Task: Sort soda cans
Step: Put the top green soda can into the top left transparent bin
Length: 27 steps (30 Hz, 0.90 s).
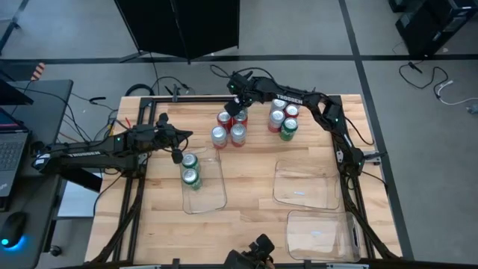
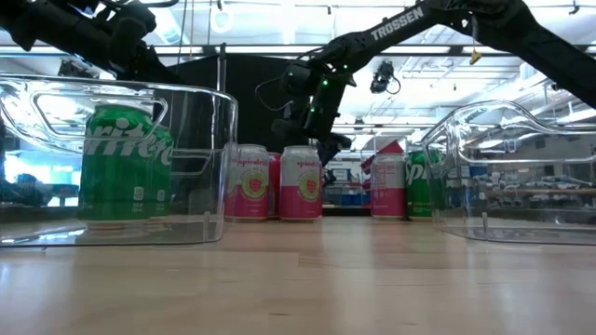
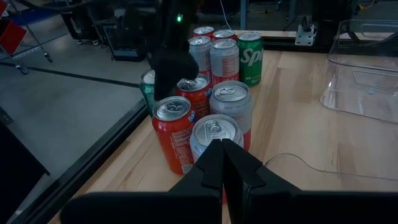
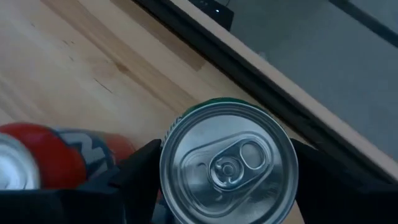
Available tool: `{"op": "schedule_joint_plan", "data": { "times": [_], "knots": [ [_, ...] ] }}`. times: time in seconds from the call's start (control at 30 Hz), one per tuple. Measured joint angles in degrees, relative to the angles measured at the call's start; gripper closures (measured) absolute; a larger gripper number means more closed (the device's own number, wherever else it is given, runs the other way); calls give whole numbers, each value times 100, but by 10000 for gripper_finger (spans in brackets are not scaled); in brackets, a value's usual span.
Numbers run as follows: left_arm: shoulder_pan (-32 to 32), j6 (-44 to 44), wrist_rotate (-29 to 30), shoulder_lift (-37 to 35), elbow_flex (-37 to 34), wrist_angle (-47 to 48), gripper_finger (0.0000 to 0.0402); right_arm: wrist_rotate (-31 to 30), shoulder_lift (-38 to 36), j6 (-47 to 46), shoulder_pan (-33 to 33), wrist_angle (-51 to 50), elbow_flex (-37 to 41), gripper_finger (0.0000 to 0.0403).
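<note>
The right gripper sits at the far edge of the bench, directly over a green can. In its wrist view the silver top of this can fills the space between the two dark fingers, which flank it on either side; whether they press on it cannot be told. Beside this can lies a red can.

Taking the near cluster of cans as landmark: the right gripper is at its far side, above the green can that stands behind the red cans and silver-grey cans of the cluster. A second cluster stands just to the right of the first, with a green can at its near side.

The left gripper hovers to the left of the near cluster, its fingers closed together with nothing between them. Just beyond it, toward the front of the bench, a clear tray holds two green cans.
</note>
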<state>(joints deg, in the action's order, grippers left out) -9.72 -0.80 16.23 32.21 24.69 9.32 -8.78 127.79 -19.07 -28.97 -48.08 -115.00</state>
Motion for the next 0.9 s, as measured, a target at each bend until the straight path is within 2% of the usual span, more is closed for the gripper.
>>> {"op": "schedule_joint_plan", "data": {
  "times": [0.27,0.47,0.7,0.9],
  "knots": [
    [0,0,0,0,0,-23,398,-103,-966,417,331,-255,-2,117],
    [1,2,0,0,0,-99,398,-274,-1607,527,1087,-650,-13,117],
    [1,4,0,0,0,-166,398,-359,-1771,408,2178,-641,-11,117],
    [0,5,0,0,0,-238,398,-295,-1414,326,2870,-117,-11,117]
  ]
}}
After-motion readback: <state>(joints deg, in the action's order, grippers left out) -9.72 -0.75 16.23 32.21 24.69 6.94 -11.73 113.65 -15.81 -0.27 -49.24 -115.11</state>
